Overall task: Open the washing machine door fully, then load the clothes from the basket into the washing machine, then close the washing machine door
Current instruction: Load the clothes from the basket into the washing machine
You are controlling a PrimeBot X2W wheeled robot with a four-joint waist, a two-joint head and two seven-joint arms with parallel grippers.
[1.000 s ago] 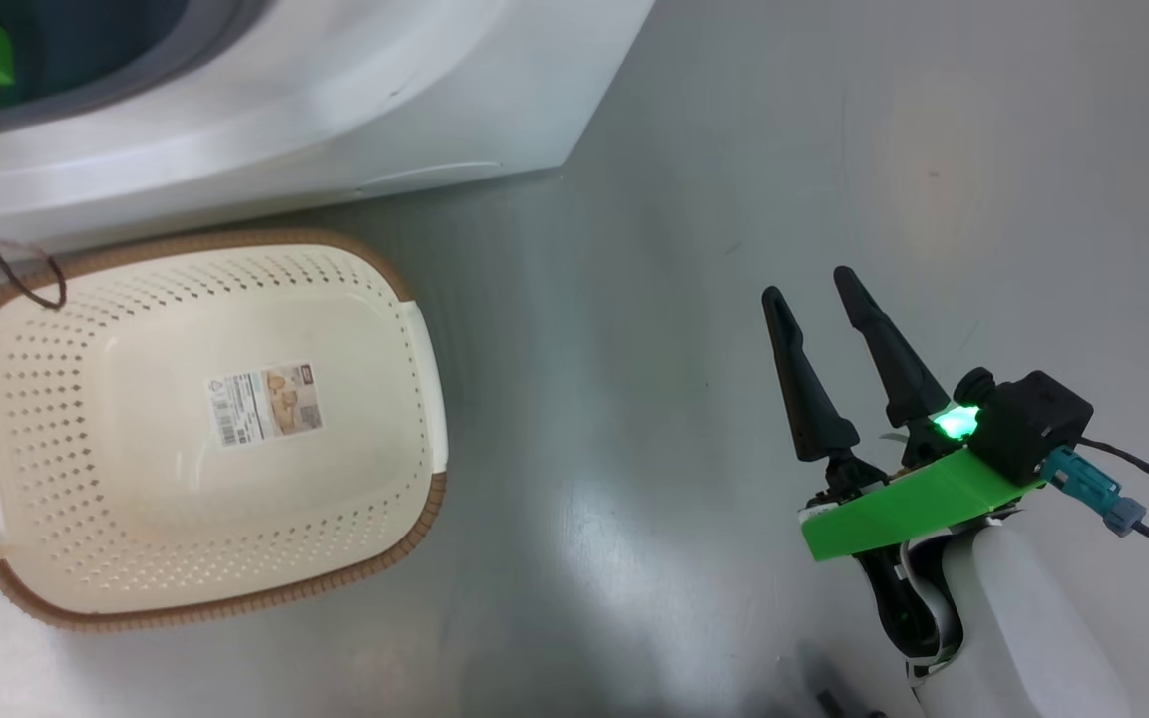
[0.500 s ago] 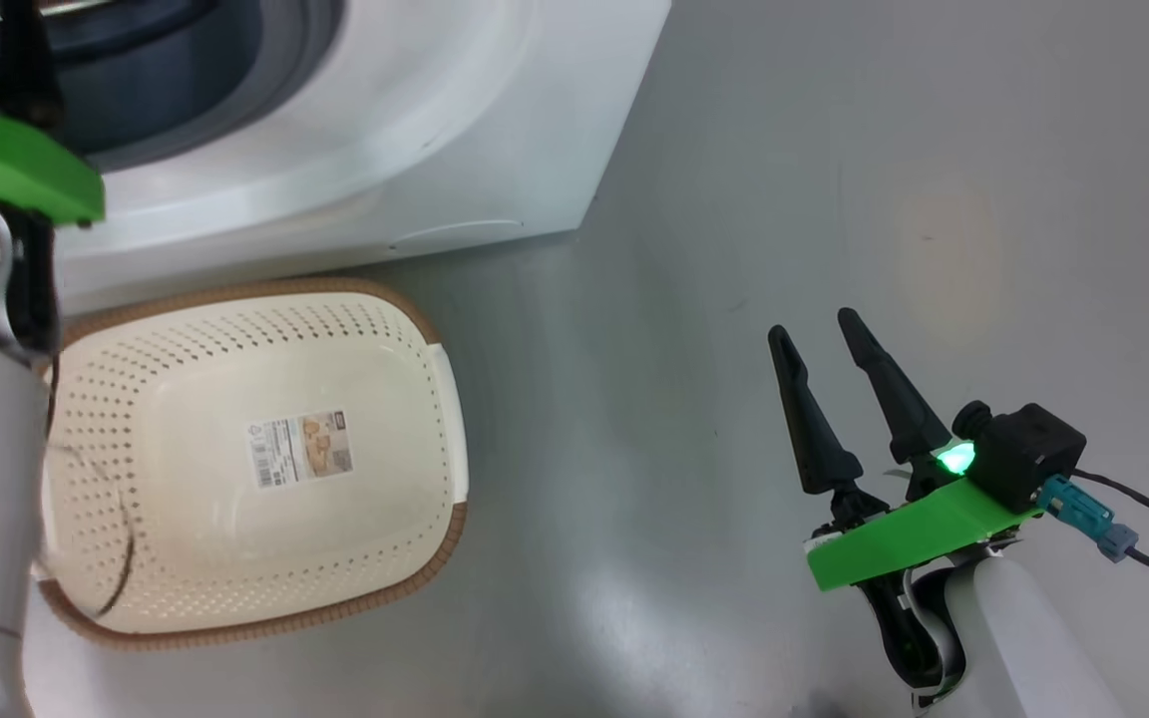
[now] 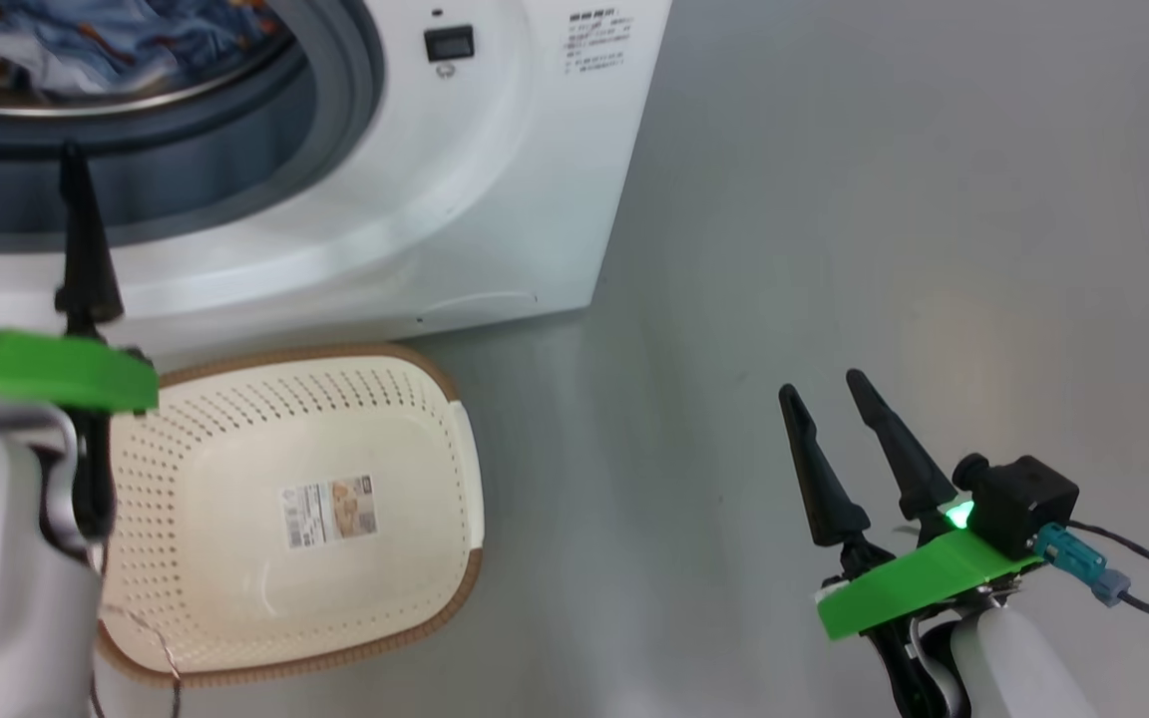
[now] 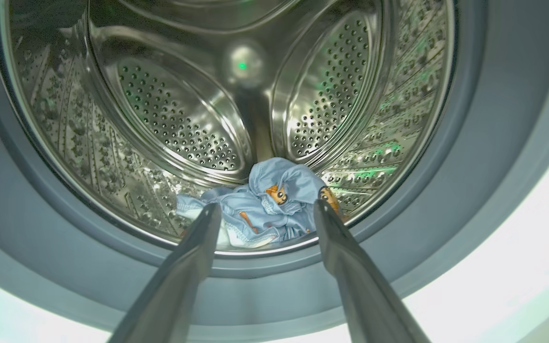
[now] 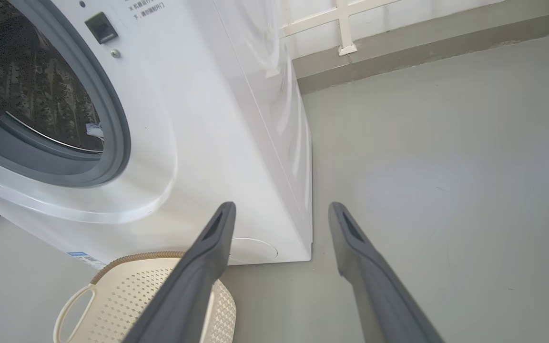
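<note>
- Grey floor (image 3: 834,179) is spreading smooth and faintly glossy, catching a soft pale sheen.
- White wall (image 5: 398,9) is rising at its far edge.
- Grey skirting band (image 5: 422,47) is running along the wall's foot.
- White post (image 5: 346,28) is standing against the wall.

The basket (image 3: 235,429) sits beside the washing machine (image 3: 495,199), with the clothes (image 3: 116,40) inside the drum.
</note>
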